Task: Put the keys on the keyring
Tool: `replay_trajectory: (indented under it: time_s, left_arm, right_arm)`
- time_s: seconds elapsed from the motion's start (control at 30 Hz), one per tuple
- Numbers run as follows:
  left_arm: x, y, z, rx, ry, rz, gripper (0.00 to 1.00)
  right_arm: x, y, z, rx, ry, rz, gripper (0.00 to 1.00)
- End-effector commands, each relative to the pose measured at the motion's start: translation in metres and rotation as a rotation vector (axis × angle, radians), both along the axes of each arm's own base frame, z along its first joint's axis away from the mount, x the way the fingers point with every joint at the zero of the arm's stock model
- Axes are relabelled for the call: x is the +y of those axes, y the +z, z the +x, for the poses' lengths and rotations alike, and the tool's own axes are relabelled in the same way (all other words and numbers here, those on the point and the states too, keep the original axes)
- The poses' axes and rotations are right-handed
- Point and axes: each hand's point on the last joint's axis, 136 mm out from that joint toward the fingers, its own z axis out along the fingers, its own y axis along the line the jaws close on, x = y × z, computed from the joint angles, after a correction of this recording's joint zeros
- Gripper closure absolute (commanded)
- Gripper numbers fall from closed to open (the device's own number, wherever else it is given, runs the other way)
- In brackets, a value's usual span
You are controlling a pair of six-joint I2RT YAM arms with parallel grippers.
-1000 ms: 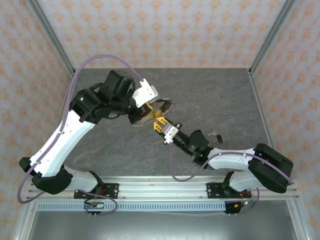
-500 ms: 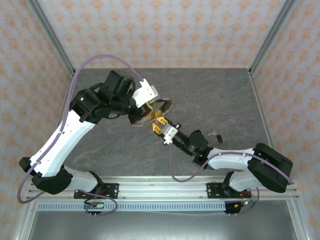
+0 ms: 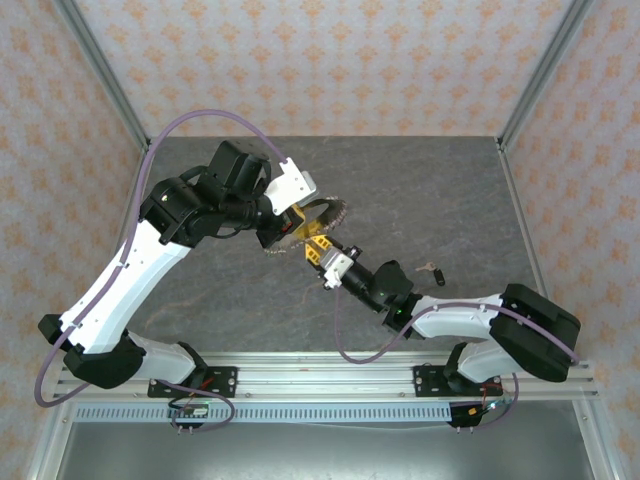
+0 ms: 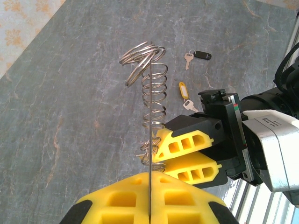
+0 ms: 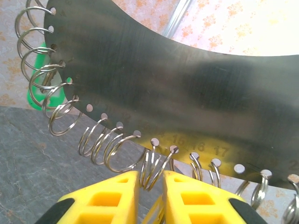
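Grey veined table [image 3: 440,190] inside an aluminium frame [image 3: 100,72], with peach patterned walls [image 3: 300,60]; both arms meet over its middle.
The left gripper [image 4: 150,181] is clamped tight on the keyring [image 4: 153,95], a thin steel plate fringed with wire split rings, above the table's centre. The right gripper [image 5: 150,179] has its yellow fingers narrowly apart with one ring in the gap; whether they pinch it cannot be told. A yellow-tagged key [image 4: 183,89] and a black-tagged key [image 4: 201,55] lie on the table to the right; a green tag [image 5: 36,100] hangs among the rings.

The upright keyring [image 3: 322,212] blocks mid-table; room remains over the table's [image 3: 440,180] far right.
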Motion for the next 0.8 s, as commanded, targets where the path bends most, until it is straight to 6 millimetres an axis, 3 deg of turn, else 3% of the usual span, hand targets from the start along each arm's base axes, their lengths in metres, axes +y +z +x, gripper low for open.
replay_trajectory:
  time_s: [0.0,0.33,0.67,0.77]
  left_arm:
    - [0.0,0.013,0.0,-0.049,0.004,-0.037,1.0]
    - [-0.001,0.013,0.0,-0.049,0.004,-0.04,1.0]
    - [0.0,0.014,-0.002,-0.045,0.005,-0.043,1.0]
    - [0.0,0.014,-0.002,-0.044,0.008,-0.042,1.0]
  right_arm:
    - [-0.002,0.018,0.0,-0.04,-0.018,0.049,0.83]
    - [-0.002,0.011,-0.007,-0.033,0.014,-0.015,0.71]
    - [-0.005,0.01,-0.004,-0.031,-0.014,-0.029,0.78]
    - [-0.003,0.006,-0.007,-0.032,0.009,-0.047,0.76]
